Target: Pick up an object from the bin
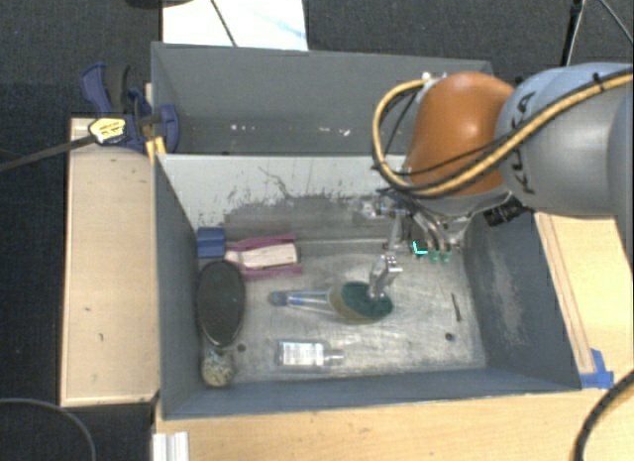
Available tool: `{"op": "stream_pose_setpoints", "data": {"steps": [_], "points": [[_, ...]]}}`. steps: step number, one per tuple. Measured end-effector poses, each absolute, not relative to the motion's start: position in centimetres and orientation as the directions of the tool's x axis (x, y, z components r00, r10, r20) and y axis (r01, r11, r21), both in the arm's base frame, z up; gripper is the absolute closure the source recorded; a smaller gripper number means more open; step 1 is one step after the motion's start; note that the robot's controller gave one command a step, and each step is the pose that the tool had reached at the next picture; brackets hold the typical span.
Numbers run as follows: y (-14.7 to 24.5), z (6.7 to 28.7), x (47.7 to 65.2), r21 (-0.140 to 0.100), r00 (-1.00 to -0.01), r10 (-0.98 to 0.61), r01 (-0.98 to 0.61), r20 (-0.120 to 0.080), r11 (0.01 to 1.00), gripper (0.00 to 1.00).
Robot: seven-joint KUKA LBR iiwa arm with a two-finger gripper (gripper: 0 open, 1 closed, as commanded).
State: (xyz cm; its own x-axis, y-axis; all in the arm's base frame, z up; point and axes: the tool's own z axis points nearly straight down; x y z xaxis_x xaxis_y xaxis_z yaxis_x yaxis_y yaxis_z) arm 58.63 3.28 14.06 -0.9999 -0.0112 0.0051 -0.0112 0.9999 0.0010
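My gripper point(382, 279) hangs low over the middle right of the bin floor, its fingertips just above a dark green round brush head point(363, 303). That brush has a clear handle with a blue tip point(297, 299) pointing left. Nothing shows between the fingers. A small clear bottle point(305, 354) lies near the front of the bin, below the brush.
At the bin's left side lie a dark oval brush point(220, 302), a pink and white bar point(264, 255) with a blue block point(209, 242) beside it, and a small speckled ball point(217, 372) in the front left corner. The arm's orange cover sits above the gripper.
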Motion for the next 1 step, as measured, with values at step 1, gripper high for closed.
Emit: {"op": "stream_pose_setpoints", "data": {"steps": [1], "points": [[5.05, 6.80, 52.37, 0.001, -0.999, -0.030, -0.030, 0.014, 1.000, 0.00]]}}
